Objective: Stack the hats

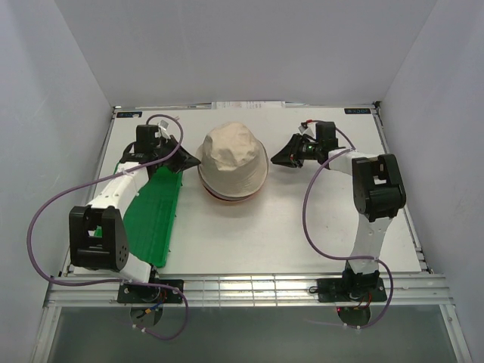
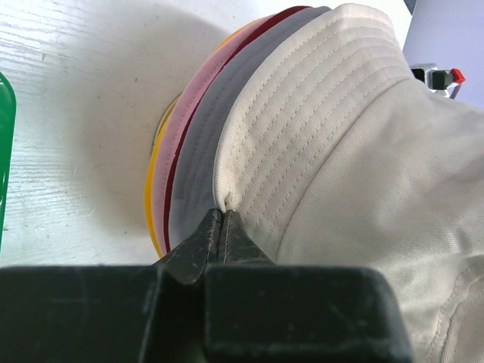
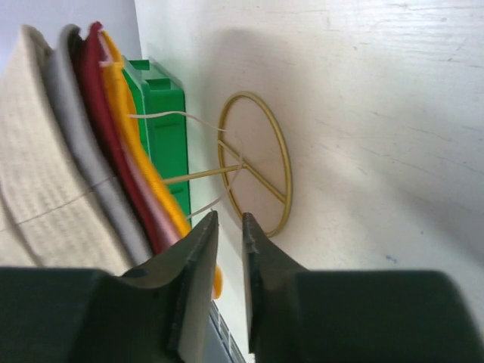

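Note:
The hats sit in one stack at the table's middle, the beige bucket hat (image 1: 233,155) on top. In the left wrist view the beige hat (image 2: 340,151) lies over the grey (image 2: 200,174), pale pink (image 2: 181,128), dark red (image 2: 168,198) and yellow-orange (image 2: 150,189) brims. My left gripper (image 2: 221,210) is shut on the beige brim's edge, at the stack's left side (image 1: 189,160). My right gripper (image 3: 228,218) is slightly open and empty, just off the stack's right side (image 1: 276,160), beside the yellow-orange hat (image 3: 128,128).
A gold wire frame (image 3: 253,162) stands under the stack, its ring on the table. A green plastic tray (image 1: 155,212) lies on the left under my left arm; it also shows in the right wrist view (image 3: 162,113). White walls enclose the table.

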Robot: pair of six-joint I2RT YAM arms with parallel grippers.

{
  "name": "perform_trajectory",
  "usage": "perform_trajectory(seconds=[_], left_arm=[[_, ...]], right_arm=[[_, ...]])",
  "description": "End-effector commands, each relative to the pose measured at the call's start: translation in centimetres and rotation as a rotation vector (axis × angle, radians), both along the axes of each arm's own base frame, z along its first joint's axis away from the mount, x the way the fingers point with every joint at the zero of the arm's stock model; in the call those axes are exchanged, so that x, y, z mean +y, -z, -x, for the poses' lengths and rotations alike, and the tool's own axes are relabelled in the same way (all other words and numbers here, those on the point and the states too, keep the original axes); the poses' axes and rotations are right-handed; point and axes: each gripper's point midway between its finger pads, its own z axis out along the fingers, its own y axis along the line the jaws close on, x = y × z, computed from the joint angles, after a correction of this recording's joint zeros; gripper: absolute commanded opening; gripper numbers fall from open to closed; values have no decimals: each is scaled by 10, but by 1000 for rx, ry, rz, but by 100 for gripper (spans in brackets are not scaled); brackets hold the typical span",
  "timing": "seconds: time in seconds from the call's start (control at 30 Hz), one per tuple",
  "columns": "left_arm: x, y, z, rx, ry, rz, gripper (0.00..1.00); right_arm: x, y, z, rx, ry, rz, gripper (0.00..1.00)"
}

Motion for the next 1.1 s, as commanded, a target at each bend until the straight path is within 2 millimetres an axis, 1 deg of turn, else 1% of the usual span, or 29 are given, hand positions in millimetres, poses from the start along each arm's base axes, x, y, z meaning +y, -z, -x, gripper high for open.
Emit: perform_trajectory(seconds=[0.0, 0.07, 0.1, 0.17, 0.3, 0.43, 0.5, 0.53, 0.57, 0.67, 0.7, 0.73, 0.77, 0.8, 0.83, 0.87, 0.9, 0.97, 1.0, 1.07], left_arm=[[-1, -43, -2, -107, 26, 13, 4], [-3, -46, -2, -111, 34, 20, 6], [-2, -47, -1, -114, 35, 19, 8], [-2, -49, 0, -120, 37, 14, 10], [-1, -45, 2, -108, 35, 6, 13], [0, -46, 2, -110, 31, -2, 22], [2, -47, 3, -109, 29, -16, 30], [3, -50, 2, -116, 27, -22, 33], [5, -51, 1, -121, 21, -34, 39], [10, -59, 1, -139, 15, -66, 48], [11, -58, 2, -131, 16, -79, 53], [14, -60, 3, -136, 19, -99, 55], [17, -66, 0, -153, 8, -122, 56], [20, -66, 3, -141, 5, -138, 59], [23, -68, 3, -151, 8, -163, 61], [25, -75, 3, -167, 4, -180, 62], [31, -77, 6, -167, -12, -207, 63], [36, -82, 8, -179, -13, -244, 63], [38, -90, 11, -195, -18, -253, 63], [39, -96, 16, -208, -11, -264, 64]], right_arm=[[-1, -45, -9, -105, 17, -2, 28], [-3, -48, -6, -101, 23, 3, 33], [-4, -53, -5, -107, 26, 3, 37], [-4, -58, -3, -108, 25, 9, 38], [-7, -71, 2, -132, 28, 22, 42], [-8, -76, 8, -150, 18, 32, 44], [-8, -78, 10, -153, 14, 35, 44], [-9, -77, 11, -153, 13, 37, 44], [-9, -77, 12, -154, 12, 38, 44], [-10, -81, 13, -165, 13, 42, 44], [-11, -83, 14, -171, 15, 44, 45], [-11, -85, 14, -174, 14, 44, 45], [-11, -85, 15, -177, 13, 45, 46], [-11, -88, 16, -184, 13, 44, 46], [-11, -89, 17, -188, 13, 46, 46], [-12, -92, 17, -198, 11, 47, 46], [-14, -92, 19, -191, 15, 57, 47], [-17, -94, 22, -194, 16, 65, 47], [-20, -99, 25, -208, 23, 66, 48], [-23, -104, 30, -222, 32, 79, 49]])
